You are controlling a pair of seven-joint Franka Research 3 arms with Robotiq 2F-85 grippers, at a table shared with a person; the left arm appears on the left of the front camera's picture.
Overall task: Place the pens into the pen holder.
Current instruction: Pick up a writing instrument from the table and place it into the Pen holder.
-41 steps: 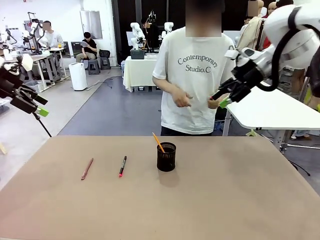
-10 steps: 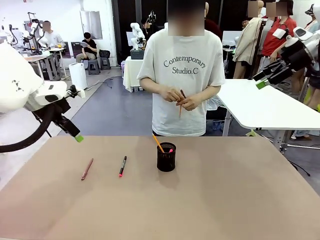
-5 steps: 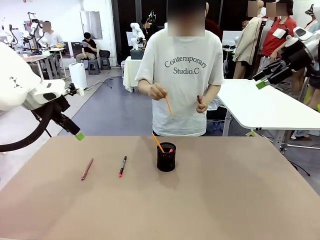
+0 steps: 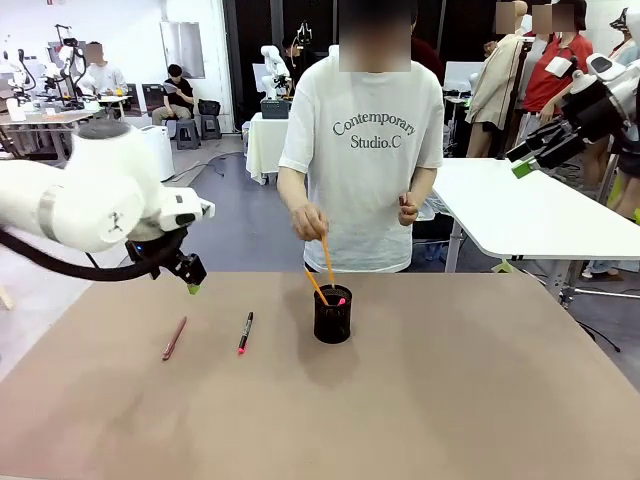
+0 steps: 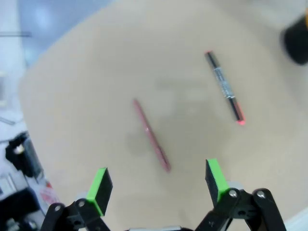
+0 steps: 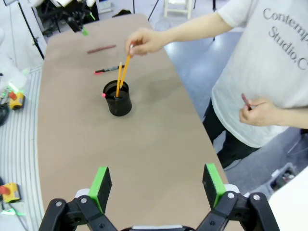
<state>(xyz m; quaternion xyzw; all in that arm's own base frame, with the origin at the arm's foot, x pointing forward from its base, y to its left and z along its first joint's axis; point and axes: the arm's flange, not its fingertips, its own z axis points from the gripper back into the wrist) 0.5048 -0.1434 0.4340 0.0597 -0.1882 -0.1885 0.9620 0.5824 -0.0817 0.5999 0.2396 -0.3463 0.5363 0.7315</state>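
The brown pen (image 4: 174, 338) and black pen (image 4: 245, 332) lie flat left of the holder (image 4: 332, 316), where a person's hand (image 4: 308, 222) holds a pencil (image 4: 326, 258); they look light, stiff and slick, best pinched mid-shaft. The left gripper (image 5: 158, 182), above the brown pen, and the right gripper (image 6: 156, 185) both stand spread and empty. The shirt (image 4: 370, 180) reads "Contemporary Studio.C".

I'm running this from afar in what looks like a robotics lab set in a big open hall. My tan bench (image 4: 420, 400) stands on a grey floor (image 4: 230, 220), with my white left arm (image 4: 90, 205) over it. Farther back are work tables (image 4: 60, 115) with seated people (image 4: 178, 95), a cloth-draped table (image 4: 275, 140) and a white table (image 4: 540, 215).
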